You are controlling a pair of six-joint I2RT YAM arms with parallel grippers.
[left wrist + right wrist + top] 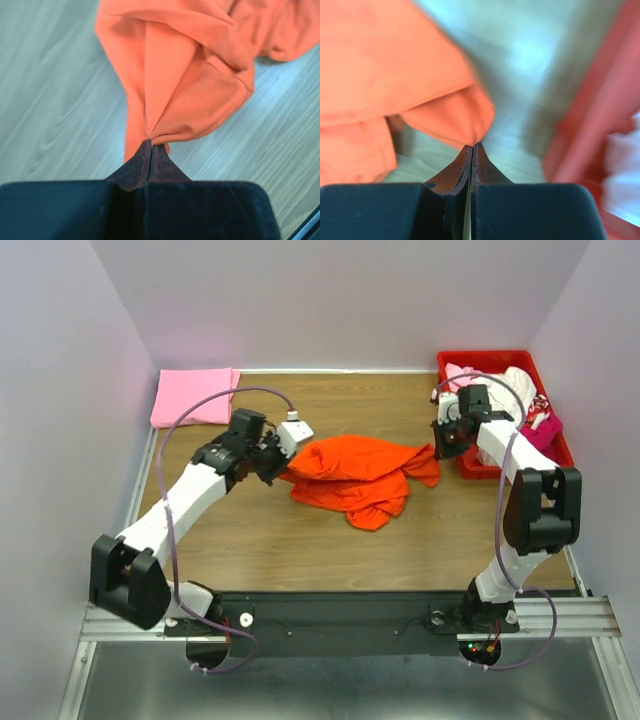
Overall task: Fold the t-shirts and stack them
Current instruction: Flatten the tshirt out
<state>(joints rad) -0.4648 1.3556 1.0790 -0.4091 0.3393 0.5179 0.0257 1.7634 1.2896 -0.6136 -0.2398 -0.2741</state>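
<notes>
A bright orange t-shirt (355,475) lies crumpled and partly lifted at the middle of the wooden table. My left gripper (281,472) is shut on its left edge; the left wrist view shows the cloth (190,75) pinched at my fingertips (151,143). My right gripper (437,451) is shut on its right corner; the right wrist view shows the cloth (405,85) pinched at the tips (473,146). A folded light pink t-shirt (194,396) lies at the back left. White and magenta shirts (520,400) lie in the red crate.
The red plastic crate (478,468) stands at the back right, close beside my right gripper; its wall shows blurred in the right wrist view (590,110). Purple walls enclose the table on three sides. A black rail (340,610) runs along the near edge.
</notes>
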